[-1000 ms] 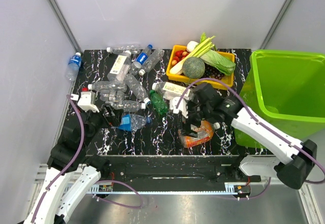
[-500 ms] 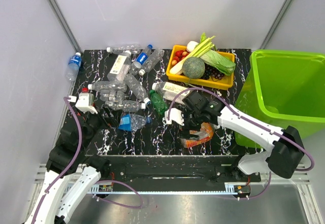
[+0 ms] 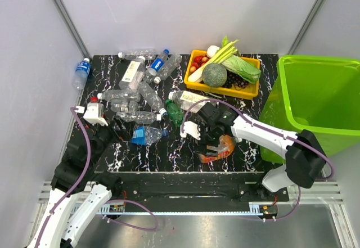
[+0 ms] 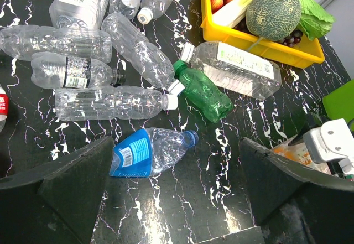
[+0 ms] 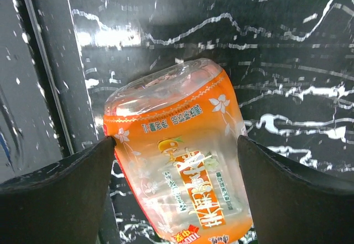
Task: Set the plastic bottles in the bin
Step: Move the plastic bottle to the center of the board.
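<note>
The orange bottle [image 5: 182, 161] lies near the table's front edge [image 3: 223, 148]. My right gripper [image 5: 176, 140] is open and straddles it, with a finger close against each side; it also shows in the top view [image 3: 209, 138]. My left gripper [image 4: 176, 150] is open and empty, hovering above a crushed blue-labelled bottle [image 4: 146, 152] at the left [image 3: 147, 135]. A green bottle [image 4: 204, 93] and several clear bottles [image 4: 110, 103] lie beyond. The lime-green bin [image 3: 315, 99] stands at the right.
A yellow tray [image 3: 194, 82] of vegetables and fruit stands at the back centre. A blue-labelled bottle [image 3: 82, 71] leans against the left wall. A clear white-labelled bottle [image 4: 238, 69] lies before the tray. Bare table shows between the two grippers.
My right gripper came down over the orange bottle, turning a little, and now brackets it. The bottle shifted slightly. The left arm barely moved.
</note>
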`<action>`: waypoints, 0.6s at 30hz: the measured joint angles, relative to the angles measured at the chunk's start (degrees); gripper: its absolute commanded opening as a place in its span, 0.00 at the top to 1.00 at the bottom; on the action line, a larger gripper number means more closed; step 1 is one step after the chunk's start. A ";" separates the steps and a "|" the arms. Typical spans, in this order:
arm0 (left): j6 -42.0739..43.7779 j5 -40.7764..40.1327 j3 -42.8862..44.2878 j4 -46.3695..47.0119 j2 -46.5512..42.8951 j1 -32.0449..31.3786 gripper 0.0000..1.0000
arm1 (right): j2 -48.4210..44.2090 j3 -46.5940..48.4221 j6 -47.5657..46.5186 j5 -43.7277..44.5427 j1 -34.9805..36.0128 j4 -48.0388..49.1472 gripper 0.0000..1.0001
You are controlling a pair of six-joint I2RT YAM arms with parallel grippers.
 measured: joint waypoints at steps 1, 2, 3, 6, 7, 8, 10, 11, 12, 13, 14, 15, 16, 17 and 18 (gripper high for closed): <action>0.00 -0.04 0.02 0.00 0.00 0.00 0.01 | 0.48 0.31 0.59 -0.90 0.00 0.70 0.13; -0.02 -0.11 0.00 0.00 0.00 0.00 0.01 | 1.18 0.81 1.16 -1.97 0.00 1.57 0.15; -0.02 -0.13 0.00 0.00 0.00 0.00 0.01 | 1.88 1.29 1.90 -2.95 0.13 2.80 0.17; -0.04 -0.26 0.00 0.00 0.00 0.00 0.01 | 4.11 2.49 3.93 -5.25 1.05 7.63 0.18; -0.04 -0.28 0.00 0.00 0.00 0.00 0.01 | 4.72 2.75 4.70 -5.68 1.55 9.57 0.18; -0.04 -0.31 0.02 0.00 0.00 0.00 0.01 | 5.22 2.82 5.55 -6.03 2.08 11.63 0.18; -0.04 -0.31 0.00 0.00 0.02 0.00 0.01 | 6.38 2.78 7.74 -6.51 2.95 16.15 0.16; -0.02 -0.28 0.00 0.00 0.02 0.00 0.01 | 6.93 2.62 9.29 -6.49 3.21 18.91 0.16; -0.04 -0.26 0.00 0.00 0.02 0.00 0.01 | 7.37 2.43 10.73 -6.43 3.41 21.35 0.15; -0.02 -0.26 0.00 0.00 0.02 0.00 0.01 | 7.87 2.29 12.46 -6.32 3.45 23.82 0.13; -0.02 -0.26 0.00 0.00 0.02 0.00 0.01 | 8.15 2.25 13.77 -5.99 3.48 25.38 0.11; -0.02 -0.26 0.00 0.00 0.00 0.00 0.01 | 8.24 2.25 14.75 -5.68 3.48 26.29 0.10; -0.02 -0.26 0.00 0.00 0.00 0.00 0.01 | 8.24 2.25 15.52 -5.22 3.48 26.82 0.09; -0.02 -0.26 0.00 0.00 0.00 0.00 0.01 | 8.11 2.25 15.96 -4.83 3.48 27.10 0.07; -0.02 -0.26 0.00 0.00 0.00 0.00 0.01 | 7.93 2.25 16.06 -4.46 3.48 27.12 0.06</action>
